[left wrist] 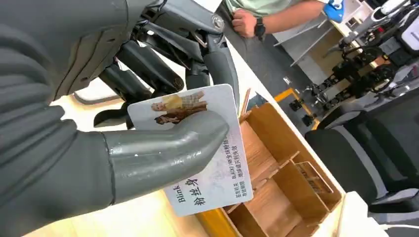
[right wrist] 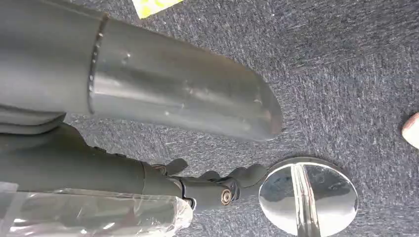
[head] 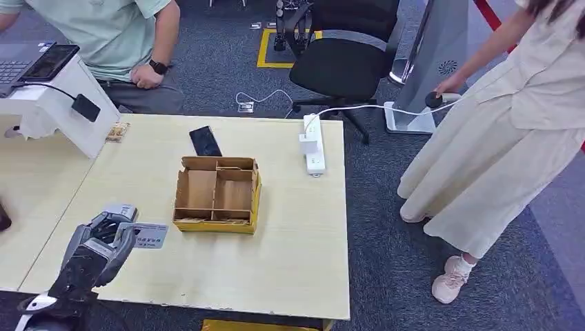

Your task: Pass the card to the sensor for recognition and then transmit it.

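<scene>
Card (head: 150, 236) pinched btwn thumb & fingers of left hand (head: 103, 238), held over front-left of surface (head: 290, 262), just left of cardboard divider box (head: 217, 194). Black phone (head: 205, 141) lies behind box; white power strip (head: 312, 143) w/ plug near right edge. Right hand (right wrist: 197, 148) hangs over carpet, holding nothing, fingers apart.

Pale wooden table (head: 276, 276) (bearing divided box (head: 216, 194), phone (head: 205, 141), power strip (head: 312, 143))

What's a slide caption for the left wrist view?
Left hand pinches the card by thumb just left of the wooden divider box.
</scene>
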### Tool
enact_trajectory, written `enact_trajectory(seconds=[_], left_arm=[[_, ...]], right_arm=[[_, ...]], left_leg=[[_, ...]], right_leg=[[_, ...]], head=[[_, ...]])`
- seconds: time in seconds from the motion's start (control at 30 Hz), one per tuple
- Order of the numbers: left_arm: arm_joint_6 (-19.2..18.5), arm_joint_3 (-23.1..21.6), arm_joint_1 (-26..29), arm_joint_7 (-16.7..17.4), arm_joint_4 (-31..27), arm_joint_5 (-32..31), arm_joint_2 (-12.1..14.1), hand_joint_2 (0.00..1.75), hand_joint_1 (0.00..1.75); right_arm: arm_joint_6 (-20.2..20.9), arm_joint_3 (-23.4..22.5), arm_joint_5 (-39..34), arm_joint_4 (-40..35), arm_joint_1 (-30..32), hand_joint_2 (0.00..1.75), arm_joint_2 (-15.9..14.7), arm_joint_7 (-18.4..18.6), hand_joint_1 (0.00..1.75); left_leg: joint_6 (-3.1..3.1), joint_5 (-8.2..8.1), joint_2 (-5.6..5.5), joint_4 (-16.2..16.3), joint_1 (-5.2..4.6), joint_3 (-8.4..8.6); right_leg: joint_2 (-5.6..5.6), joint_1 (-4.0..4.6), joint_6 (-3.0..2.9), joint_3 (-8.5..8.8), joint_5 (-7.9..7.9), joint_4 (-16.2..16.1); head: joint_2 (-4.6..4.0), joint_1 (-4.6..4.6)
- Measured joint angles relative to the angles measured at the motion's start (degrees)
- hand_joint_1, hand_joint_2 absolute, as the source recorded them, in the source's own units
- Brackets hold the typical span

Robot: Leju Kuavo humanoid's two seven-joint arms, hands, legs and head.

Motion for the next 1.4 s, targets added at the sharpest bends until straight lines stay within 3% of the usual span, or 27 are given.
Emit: enact_trajectory(seconds=[0.53,0.77,0.93,1.13,1.23,1.4], left_arm=[[0.22,0.04,-0.66,0.37,0.11,-1.18,-0.17,1.75,1.75],[-0.43,1.22,-1.87,-3.15,0.85,0.51,-0.20,1.75,1.75],[-0.39,1.18,-1.53,-2.84,-0.13,-3.67,-0.20,1.75,1.75],[2.41,1.20,-1.89,0.48,0.00,-5.14,-0.17,1.75,1.75],[5.10,1.75,-2.19,3.74,0.37,-5.86,-0.26,1.75,1.75],[10.27,6.12,-2.70,7.49,2.43,-5.62,-1.18,1.75,1.75]], right_arm=[[0.00,0.00,1.12,-0.07,-0.26,0.00,0.00,0.39,0.00],[-0.11,0.00,0.85,-0.04,-0.35,0.00,-0.09,-0.09,0.00],[-0.09,0.00,1.18,-0.04,-0.33,0.00,-0.15,0.20,0.00],[-0.09,0.00,1.46,-0.07,-0.35,0.00,-0.15,0.33,0.00],[-0.09,0.00,1.51,-0.07,-0.36,0.00,-0.15,0.44,0.00],[-0.13,0.00,1.51,-0.09,-0.40,0.00,-0.13,0.48,0.00]], left_leg=[[0.00,0.00,0.00,0.00,0.00,0.00],[0.00,0.00,0.01,0.00,0.00,0.00],[0.00,-0.01,0.01,0.00,0.00,0.00],[0.00,0.00,0.01,0.00,0.00,0.00],[0.00,0.00,0.01,0.00,0.01,0.01],[0.00,0.00,0.02,0.00,0.01,0.01]], right_leg=[[0.01,0.00,0.00,0.00,0.00,0.00],[0.01,0.00,-0.01,0.00,0.00,0.00],[0.02,0.00,0.00,0.00,-0.01,0.00],[0.01,0.00,0.00,0.00,0.00,0.00],[0.02,0.00,-0.01,0.01,0.00,0.00],[0.03,0.01,-0.01,0.00,0.00,0.01]], head=[[0.02,-0.02],[0.02,-0.02],[0.02,-0.04],[0.02,-0.02],[0.00,-0.02],[0.02,-0.02]])
